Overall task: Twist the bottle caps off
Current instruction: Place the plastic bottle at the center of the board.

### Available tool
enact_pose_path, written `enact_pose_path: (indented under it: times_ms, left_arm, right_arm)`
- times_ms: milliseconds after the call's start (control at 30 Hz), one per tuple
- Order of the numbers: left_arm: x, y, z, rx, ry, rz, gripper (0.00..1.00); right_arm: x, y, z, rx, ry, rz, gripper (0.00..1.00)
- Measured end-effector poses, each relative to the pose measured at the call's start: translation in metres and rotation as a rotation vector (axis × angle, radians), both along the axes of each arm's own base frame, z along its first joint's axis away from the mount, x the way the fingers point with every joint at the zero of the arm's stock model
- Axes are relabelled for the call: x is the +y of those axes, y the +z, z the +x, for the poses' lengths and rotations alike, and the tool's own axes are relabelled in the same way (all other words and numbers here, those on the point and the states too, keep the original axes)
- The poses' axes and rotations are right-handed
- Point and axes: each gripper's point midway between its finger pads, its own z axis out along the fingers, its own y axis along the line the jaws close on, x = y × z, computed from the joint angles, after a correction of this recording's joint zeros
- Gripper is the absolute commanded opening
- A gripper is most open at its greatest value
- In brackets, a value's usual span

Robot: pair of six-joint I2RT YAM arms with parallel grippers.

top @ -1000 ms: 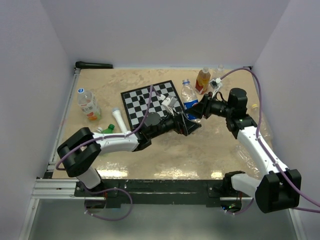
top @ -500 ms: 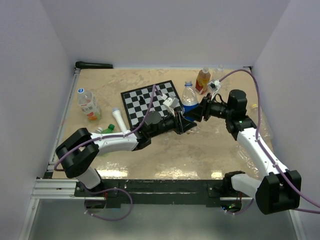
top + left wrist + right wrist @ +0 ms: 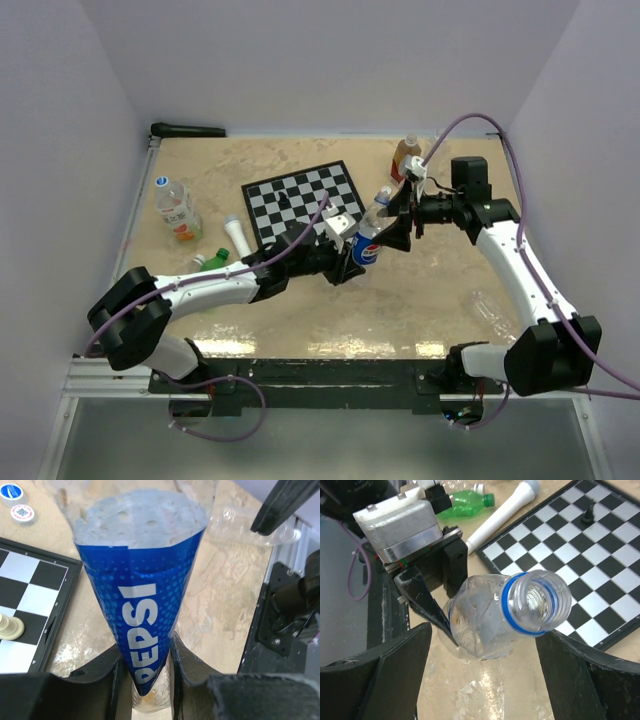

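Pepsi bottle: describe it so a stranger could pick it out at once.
Find the chessboard mid-table; just off its near right corner, the left claw clamps a clear bottle. Only it wears a blue Pepsi label; its neck is uncapped.

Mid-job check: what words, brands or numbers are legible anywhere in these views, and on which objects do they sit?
"PEPSI": white letters on the blue label of the clear bottle, left wrist view.
Print on the white cap and mark on the blue cap: too small to read.
Label of the orange-label bottle standing at the left, top view: too blurred to read.
Nothing else is legible.
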Motion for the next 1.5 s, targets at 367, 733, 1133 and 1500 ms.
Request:
enact_pose_path:
  times_ms: [367,733,1133,1500]
  left_arm:
    - [0.011,-0.019,-0.009,-0.002,-0.066,0.136,0.13]
    - [0.013,-0.018,-0.007,-0.019,-0.086,0.167,0.13]
    - [0.013,-0.022,-0.012,-0.007,-0.114,0.178,0.14]
    - [0.026,-0.005,0.0,-0.049,-0.027,0.181,0.86]
  right_arm:
    - [-0.003,-0.026,-0.008,0.089,0.045,-0.036,0.76]
    - [-0.001,-0.023,-0.003,0.167,-0.022,-0.007,0.83]
    - [0.0,-0.019,0.013,0.173,-0.1,0.004,0.31]
    - [-0.004,0.001,0.005,0.073,-0.103,0.018,0.06]
